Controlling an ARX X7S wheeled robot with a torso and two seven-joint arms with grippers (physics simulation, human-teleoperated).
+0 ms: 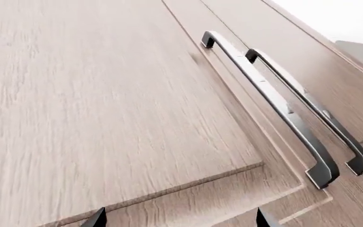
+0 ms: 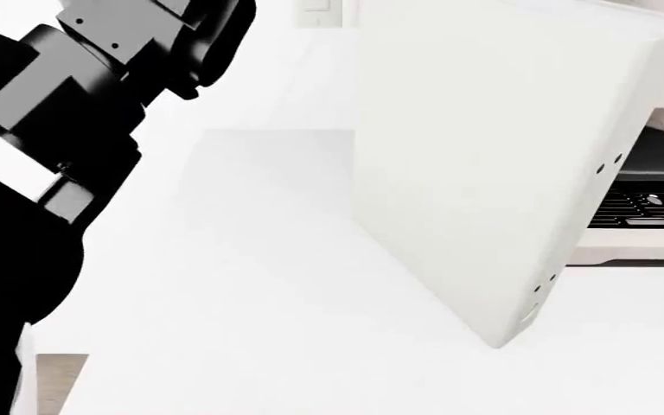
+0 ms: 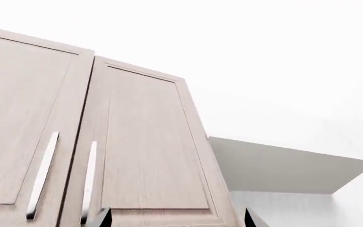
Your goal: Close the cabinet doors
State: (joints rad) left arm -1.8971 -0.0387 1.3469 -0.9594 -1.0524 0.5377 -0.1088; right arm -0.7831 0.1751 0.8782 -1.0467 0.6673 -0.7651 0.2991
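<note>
Your head view is mostly white countertop (image 2: 252, 328), bare and evenly lit, running back to a white wall with a pale switch plate (image 2: 318, 12) at 12 o'clock. The open cabinet door (image 2: 470, 173), a tall off-white panel, stands swung out over the counter from 1 to 4 o'clock, its thick edge with small dark holes facing right. Behind that edge, at 3 o'clock, you see a dark-grilled appliance (image 2: 649, 207). Your left arm (image 2: 67, 130) fills 9 to 11 o'clock.

Your left wrist camera faces brown wood-grain fronts (image 1: 106, 104) with two dark metal handles (image 1: 276, 104) side by side. Your right wrist camera shows two brown wooden doors (image 3: 143, 146) with pale handles (image 3: 43, 175), and a grey-white panel (image 3: 282, 165) jutting out beside them under a white ceiling.

Only dark fingertip corners of the left gripper (image 1: 178, 218) and the right gripper (image 3: 176, 218) show, set well apart, holding nothing.
</note>
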